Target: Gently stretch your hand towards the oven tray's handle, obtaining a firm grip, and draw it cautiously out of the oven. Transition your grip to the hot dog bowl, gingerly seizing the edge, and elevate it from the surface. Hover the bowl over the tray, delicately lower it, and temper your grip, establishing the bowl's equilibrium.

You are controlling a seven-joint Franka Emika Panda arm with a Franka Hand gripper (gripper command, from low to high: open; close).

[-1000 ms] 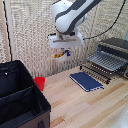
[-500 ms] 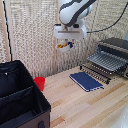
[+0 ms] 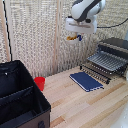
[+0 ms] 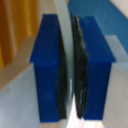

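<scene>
hand (image 3: 75, 36) with hot dog bowl (image 3: 74, 37) risen higher

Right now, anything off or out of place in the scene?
One thing: the hot dog bowl hangs high in the air, clamped by the gripper, well away from the oven tray, which is drawn out of the oven. No spill shows. The blue slab and red cup sit undisturbed on the table.
</scene>
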